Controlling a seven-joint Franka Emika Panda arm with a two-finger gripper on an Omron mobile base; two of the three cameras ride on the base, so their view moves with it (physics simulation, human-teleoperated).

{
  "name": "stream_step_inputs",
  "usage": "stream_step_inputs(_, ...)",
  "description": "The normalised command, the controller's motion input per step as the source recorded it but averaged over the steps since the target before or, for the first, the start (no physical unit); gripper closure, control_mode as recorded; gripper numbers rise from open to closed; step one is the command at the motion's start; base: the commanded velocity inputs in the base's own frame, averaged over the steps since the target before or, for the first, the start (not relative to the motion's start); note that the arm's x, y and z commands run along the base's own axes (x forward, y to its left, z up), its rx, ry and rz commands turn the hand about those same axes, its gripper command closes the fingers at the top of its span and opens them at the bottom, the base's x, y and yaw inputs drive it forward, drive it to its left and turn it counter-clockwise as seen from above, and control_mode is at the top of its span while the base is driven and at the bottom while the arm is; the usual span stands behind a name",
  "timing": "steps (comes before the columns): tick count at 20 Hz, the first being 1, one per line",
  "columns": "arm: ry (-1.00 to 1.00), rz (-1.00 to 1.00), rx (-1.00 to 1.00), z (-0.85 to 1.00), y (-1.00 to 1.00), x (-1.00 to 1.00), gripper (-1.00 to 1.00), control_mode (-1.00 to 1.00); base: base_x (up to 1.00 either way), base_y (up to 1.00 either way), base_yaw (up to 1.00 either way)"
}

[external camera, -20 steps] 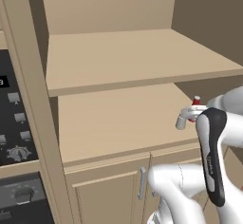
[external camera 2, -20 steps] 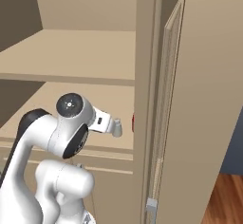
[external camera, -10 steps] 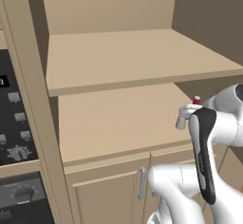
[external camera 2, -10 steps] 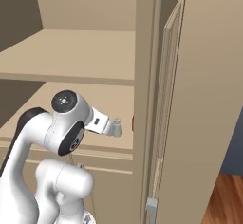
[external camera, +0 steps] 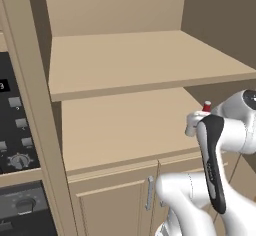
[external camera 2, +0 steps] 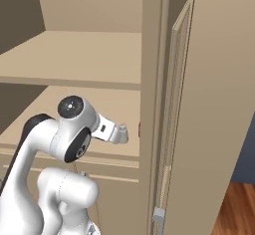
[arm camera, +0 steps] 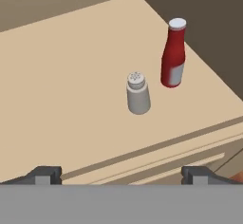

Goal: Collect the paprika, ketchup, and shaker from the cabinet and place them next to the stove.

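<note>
The pincer [arm camera: 121, 175] hangs spread and empty over the cabinet [external camera: 125, 125] shelf; the shaker [arm camera: 138, 94] stands just beside the ketchup [arm camera: 172, 53], both untouched; I judge collecting partly done; next, descend onto the shaker.

Arm [external camera: 220, 145]: glossy white rounded shell segments, bulbous at the joints. Black curved strip runs along one link. Round dark-grey joint cap with lighter centre disc, seen in the right base view. Pincer [arm camera: 121, 174]: two small dark-grey blocky fingertips [arm camera: 45, 174].
</note>
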Motion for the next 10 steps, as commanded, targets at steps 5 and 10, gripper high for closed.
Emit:
stream_step_inputs(5, 0.00, 0.00, 0.00, -0.25, 0.00, 0.12, -1.00, -1.00, 0.00, 0.00, 0.00)
stream_step_inputs(10, 0.00, 0.00, 0.00, -0.27, -0.01, 0.16, -1.00, -1.00, 0.00, 0.00, 0.00)
